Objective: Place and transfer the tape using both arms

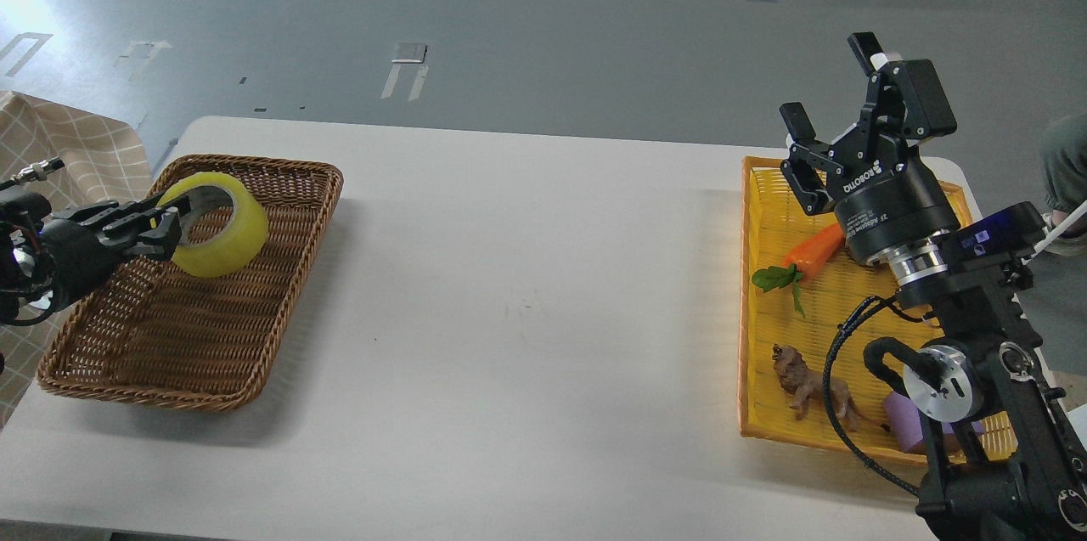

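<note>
The yellow tape roll (222,233) is held over the brown wicker basket (280,269) at the table's left, low inside its far half. My left gripper (177,220) comes in from the left edge and is shut on the roll's near wall, one finger through the core. My right gripper (836,112) is open and empty, raised above the far end of the yellow basket (768,337) at the right.
The yellow basket holds a toy carrot (807,254), a brown lion figure (802,384) and a purple cylinder (902,420). A white table (526,312) spans between the two baskets. A checked cloth (59,150) lies at the far left.
</note>
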